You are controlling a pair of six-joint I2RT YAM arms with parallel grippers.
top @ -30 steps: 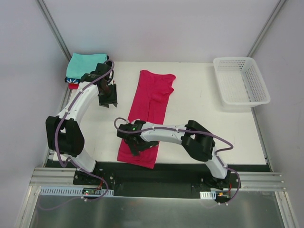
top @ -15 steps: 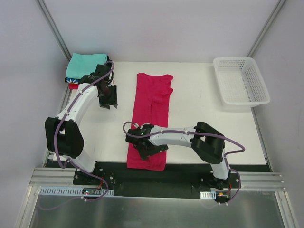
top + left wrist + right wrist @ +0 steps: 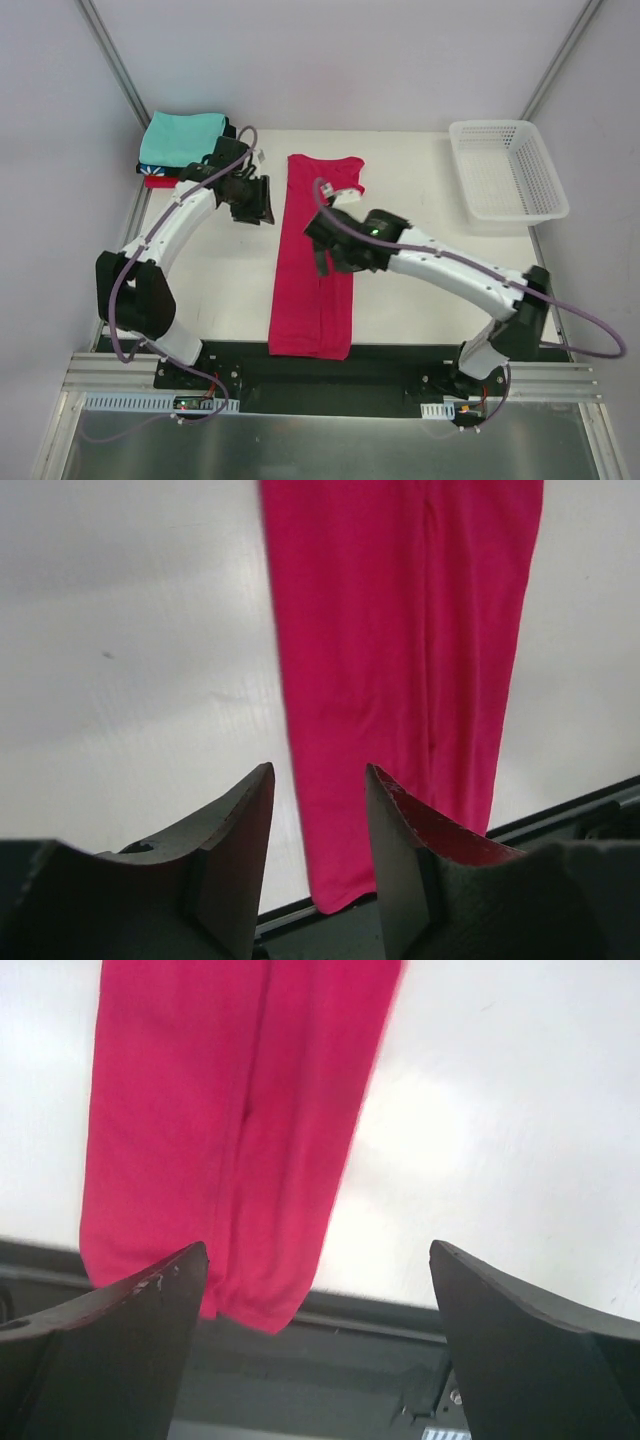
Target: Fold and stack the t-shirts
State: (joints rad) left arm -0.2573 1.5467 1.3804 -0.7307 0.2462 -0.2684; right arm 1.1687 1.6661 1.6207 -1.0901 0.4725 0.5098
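The shirt (image 3: 310, 300) lies as a long, narrow strip down the middle of the surface (image 3: 420, 285), its near end just over the near edge. The left arm reaches forward with a bent elbow. The left end effector (image 3: 252, 203) hovers just left of the strip's far part, fingers partly spread and empty. The right arm stretches diagonally leftward. The right end effector (image 3: 325, 250) hangs over the strip's middle, spread wide, gripping nothing. A folded stack (image 3: 180, 135), teal on top, sits at the far left corner, and a basket (image 3: 505, 125) at the far right.

Crimson-pink t-shirt (image 3: 312, 290), teal tee (image 3: 180, 135), white mesh basket (image 3: 490, 124)
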